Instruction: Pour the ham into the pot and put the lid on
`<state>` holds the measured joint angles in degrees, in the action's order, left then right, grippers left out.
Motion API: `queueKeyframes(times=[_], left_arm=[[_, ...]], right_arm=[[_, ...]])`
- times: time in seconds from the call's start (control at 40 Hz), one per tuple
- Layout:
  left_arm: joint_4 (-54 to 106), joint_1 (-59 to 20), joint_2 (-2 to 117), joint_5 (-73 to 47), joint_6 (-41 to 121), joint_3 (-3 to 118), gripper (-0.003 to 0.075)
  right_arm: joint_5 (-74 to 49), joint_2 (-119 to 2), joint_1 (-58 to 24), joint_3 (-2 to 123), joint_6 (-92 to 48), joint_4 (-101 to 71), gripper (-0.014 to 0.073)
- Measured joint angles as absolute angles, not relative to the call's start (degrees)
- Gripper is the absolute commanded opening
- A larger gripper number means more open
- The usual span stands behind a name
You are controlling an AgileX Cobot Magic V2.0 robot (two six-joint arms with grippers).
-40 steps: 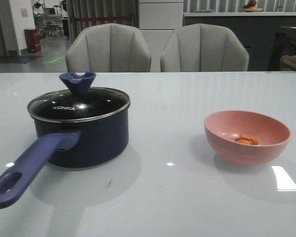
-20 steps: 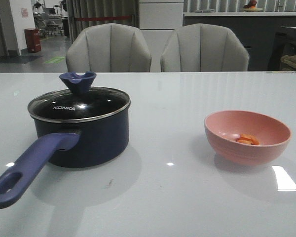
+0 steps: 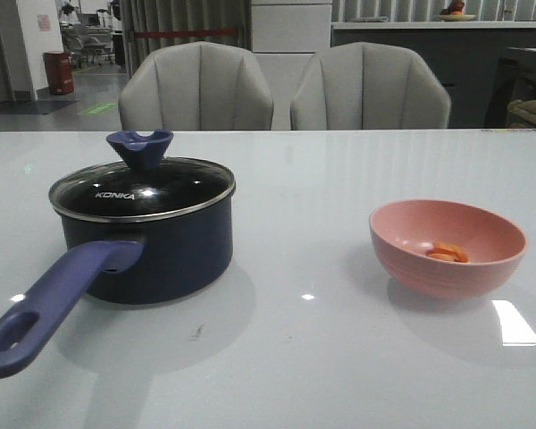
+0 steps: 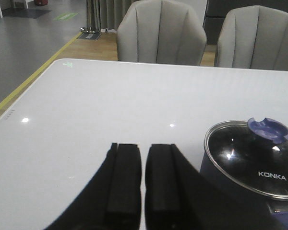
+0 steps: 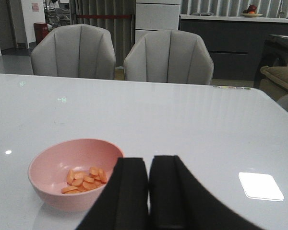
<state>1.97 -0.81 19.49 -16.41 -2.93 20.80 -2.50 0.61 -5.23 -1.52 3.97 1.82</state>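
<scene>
Task not begun: lid [image 3: 143, 189] seated on pot [image 3: 147, 250] at left, ham [image 3: 448, 253] in bowl [image 3: 447, 246] at right, both hands [image 4: 133, 179] [image 5: 149, 187] nearly closed, empty; lift lid first.

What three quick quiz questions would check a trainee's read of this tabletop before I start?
1. True or false: the lid sits on the pot.
2. Where is the ham? A) in the pot B) in the pink bowl C) on the table
3. Is either the left hand or the right hand holding anything?

Key: 1 true. 2 B. 3 No, both hands are nearly shut with nothing between the fingers.
</scene>
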Motion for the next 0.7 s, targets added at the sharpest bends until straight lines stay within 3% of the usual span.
queueKeyframes(times=[0.2,0.3,0.4,0.5,0.7], left_arm=[[2.2,-0.8,19.7,-16.5,-2.9,20.8,0.0183],[2.2,-0.8,19.7,-17.2,-2.9,20.8,0.0309],[2.2,-1.1,20.0,-18.7,-2.9,20.9,0.0485],[2.2,-2.0,21.5,-19.2,-2.9,21.2,0.0587],[2.3,-3.6,28.3,-23.5,-2.9,24.9,0.0595]], right_arm=[[-2.5,0.6,-5.2,-1.5,4.0,1.8,0.0182],[-2.5,0.6,-5.2,-1.5,4.0,1.8,0.0182],[-2.5,0.6,-5.2,-1.5,4.0,1.8,0.0182],[-2.5,0.6,-5.2,-1.5,4.0,1.8,0.0182],[-2.5,0.6,-5.2,-1.5,4.0,1.8,0.0182]])
